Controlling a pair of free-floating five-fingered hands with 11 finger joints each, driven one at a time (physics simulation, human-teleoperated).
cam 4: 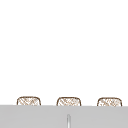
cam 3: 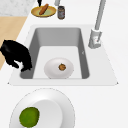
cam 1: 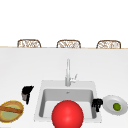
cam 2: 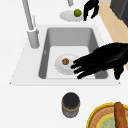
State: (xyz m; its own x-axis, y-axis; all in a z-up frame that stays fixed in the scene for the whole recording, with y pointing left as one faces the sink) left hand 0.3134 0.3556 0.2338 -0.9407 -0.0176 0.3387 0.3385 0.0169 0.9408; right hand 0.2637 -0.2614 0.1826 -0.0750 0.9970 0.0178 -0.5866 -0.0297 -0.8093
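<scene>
The left robot hand (cam 1: 27, 93) hovers over the white table (cam 1: 20, 70) just left of the grey rectangular sink (cam 1: 41, 100). In the left side view it shows large and close, fingers (cam 2: 82, 65) stretched out straight and relaxed, holding nothing, reaching across in front of the sink basin. Just beside it on the table, still left of the sink, stands a small dark glass jar with a black lid (cam 2: 71, 104), and further left a round yellow-rimmed patterned plate (cam 1: 11, 110) carrying a brown bread stick (cam 2: 120, 115).

Down in the sink lies a white round plate (cam 3: 59, 67) with a small brown round morsel (cam 3: 62, 67) on it. A big glossy red ball (cam 1: 67, 114) shows at the sink's front edge in the front view.

The right robot hand (cam 1: 97, 104) hangs at the sink's right rim, fingers curled downward and grasping nothing, just beside a white shallow dish (cam 1: 122, 110) holding a green lime (cam 1: 116, 106). The grey metal tap (cam 1: 68, 72) rises behind the sink.
</scene>
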